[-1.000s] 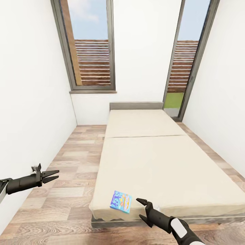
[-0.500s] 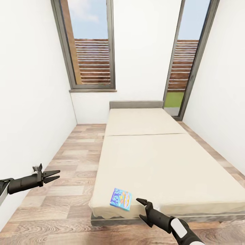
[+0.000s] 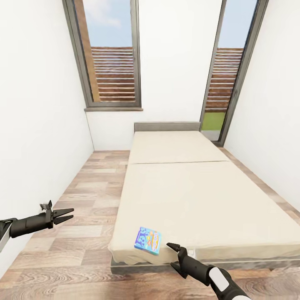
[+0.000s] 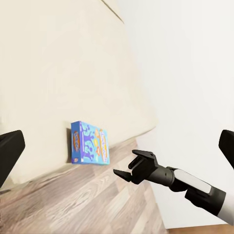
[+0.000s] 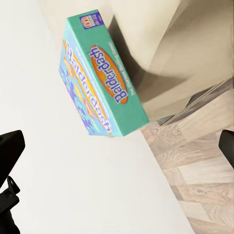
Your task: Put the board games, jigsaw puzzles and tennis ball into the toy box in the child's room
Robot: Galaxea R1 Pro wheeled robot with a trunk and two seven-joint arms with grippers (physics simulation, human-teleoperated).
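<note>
Colour: a blue board game point(image 3: 148, 241), lettered "Balderdash" in the right wrist view point(image 5: 97, 78), is seen lying flat on the beige mattress of the bed point(image 3: 196, 196), at its near corner on the robot's left.

Position on the bed: the box is set just inside the foot edge, close to where the mattress drops to the wood-plank floor point(image 3: 79, 196).

Right gripper: the right gripper point(image 3: 178, 258) is held just beside the box, on its right and slightly nearer the robot, not touching it; its fingers are spread apart and nothing is held.

Left gripper: the left gripper point(image 3: 62, 216) is held out over the floor, well apart from the bed, with its fingers spread wide and nothing between them.

Key relation: the box lies forward and to the left of the right gripper, which is judged much the nearer of the two.

Long axis: in the head view the longer side appears to run roughly away from the robot, slightly turned.

Next move, as judged: a short reach leftward and forward by the right arm is called for, closing across the box's edge.

Elsewhere: two tall dark-framed windows point(image 3: 110, 54) are seen beyond the headboard.
</note>
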